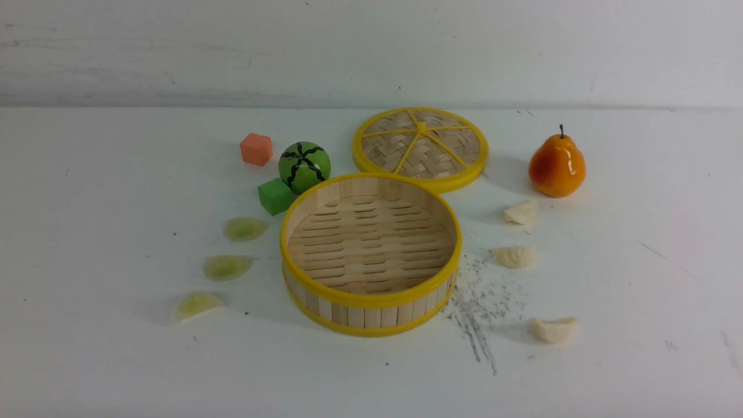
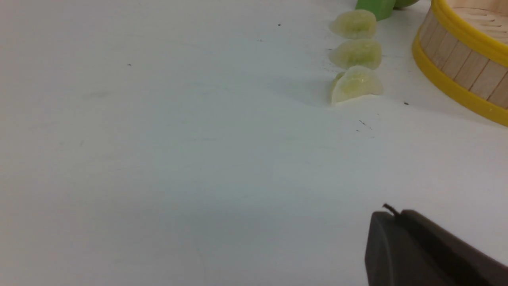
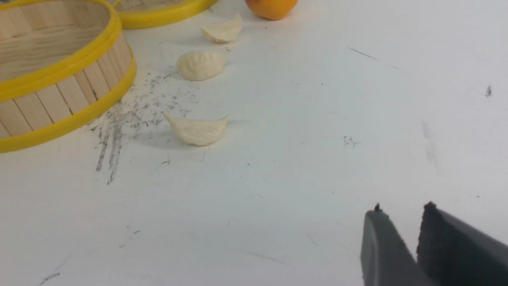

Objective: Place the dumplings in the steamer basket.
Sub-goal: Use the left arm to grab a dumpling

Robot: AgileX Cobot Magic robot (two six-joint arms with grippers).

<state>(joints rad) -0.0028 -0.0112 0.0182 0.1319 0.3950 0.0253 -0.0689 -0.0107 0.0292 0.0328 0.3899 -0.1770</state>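
The steamer basket (image 1: 371,300) stands mid-table with nothing in it. Three pale green dumplings (image 1: 245,229) (image 1: 227,267) (image 1: 196,305) lie in a row to its left. Three cream-white dumplings (image 1: 521,212) (image 1: 515,256) (image 1: 554,329) lie to its right. Neither gripper shows in the front view. In the left wrist view my left gripper (image 2: 393,212) is shut and empty, well short of the nearest green dumpling (image 2: 355,84) and the basket wall (image 2: 456,67). In the right wrist view my right gripper (image 3: 401,206) is part open and empty, short of the nearest white dumpling (image 3: 196,130).
A flat woven lid (image 1: 421,145) lies behind the basket. An orange pear (image 1: 556,165) stands at the back right. A green striped ball (image 1: 304,166), a green cube (image 1: 275,196) and an orange cube (image 1: 256,149) sit at the back left. Dark scuff marks (image 1: 476,313) streak the table.
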